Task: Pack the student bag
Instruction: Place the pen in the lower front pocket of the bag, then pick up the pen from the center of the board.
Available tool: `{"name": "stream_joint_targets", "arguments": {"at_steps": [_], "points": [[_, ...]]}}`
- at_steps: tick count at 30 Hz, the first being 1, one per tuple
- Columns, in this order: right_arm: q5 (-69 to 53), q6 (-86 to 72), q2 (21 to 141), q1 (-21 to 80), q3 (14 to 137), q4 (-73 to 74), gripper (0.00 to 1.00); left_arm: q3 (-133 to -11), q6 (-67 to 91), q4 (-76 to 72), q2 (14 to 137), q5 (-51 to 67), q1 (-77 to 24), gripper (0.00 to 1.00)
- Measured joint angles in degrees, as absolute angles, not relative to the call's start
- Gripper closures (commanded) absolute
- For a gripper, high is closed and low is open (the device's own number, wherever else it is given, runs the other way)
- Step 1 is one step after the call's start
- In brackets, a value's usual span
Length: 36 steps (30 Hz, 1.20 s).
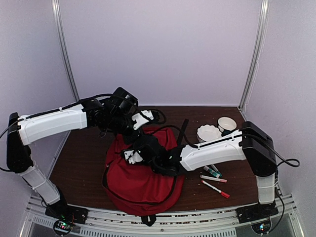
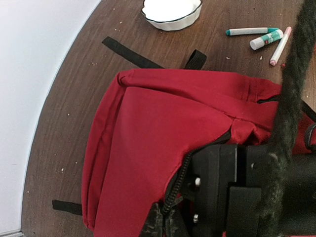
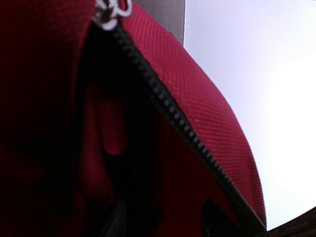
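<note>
White and black, both arms bend in over the middle of the frame in the top view. The left arm stretches from the left edge, and its left gripper tips down at the upper rim of the student bag. The right arm reaches in from the right edge, its right gripper pushed into the bag's mouth. In the left wrist view, dark fingertips sit at the zipper at the bottom edge, but whether they pinch it cannot be told. The right claw's fingers stand about half open in its own view.

To the right of the bag, on the brown table, stand a scalloped white bowl and a smaller bowl. Three markers lie near the right arm. A braided cable crosses the right side of the left wrist view.

The bag lies centre-low on the table. Its red cloth is rumpled, its zipper is parted, and the inside is dark. Black straps trail from it.
</note>
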State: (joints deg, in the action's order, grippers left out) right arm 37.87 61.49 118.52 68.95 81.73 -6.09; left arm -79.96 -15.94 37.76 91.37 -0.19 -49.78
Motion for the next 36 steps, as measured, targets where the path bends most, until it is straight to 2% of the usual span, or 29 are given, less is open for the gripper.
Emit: {"name": "stream_joint_targets", "arguments": {"at_steps": [7,20,26,29,32,36], "points": [[34.72,57.3,114.85,70.24,78.13,-0.3,0.46,-79.96,-15.9,37.85,91.37,-0.21,-49.54,1.0],[25.61,43.75,95.04,72.82,76.2,17.5,0.48,-79.94,-15.42,37.82,91.37,-0.69,-49.21,1.0],[20.64,38.0,83.46,72.6,66.37,27.27,0.51,-79.92,-15.29,37.8,91.37,-1.34,-49.21,1.0],[17.37,35.94,75.18,69.49,58.37,30.98,0.51,-79.83,-15.2,37.76,91.37,-1.63,-49.21,1.0],[12.62,34.3,68.03,60.97,52.23,35.46,0.54,-79.77,-15.03,37.76,91.39,-1.98,-49.19,1.0],[5.72,33.82,65.01,49.21,48.27,40.45,0.58,-79.77,-15.0,37.78,91.39,-2.13,-49.19,1.0]]}}
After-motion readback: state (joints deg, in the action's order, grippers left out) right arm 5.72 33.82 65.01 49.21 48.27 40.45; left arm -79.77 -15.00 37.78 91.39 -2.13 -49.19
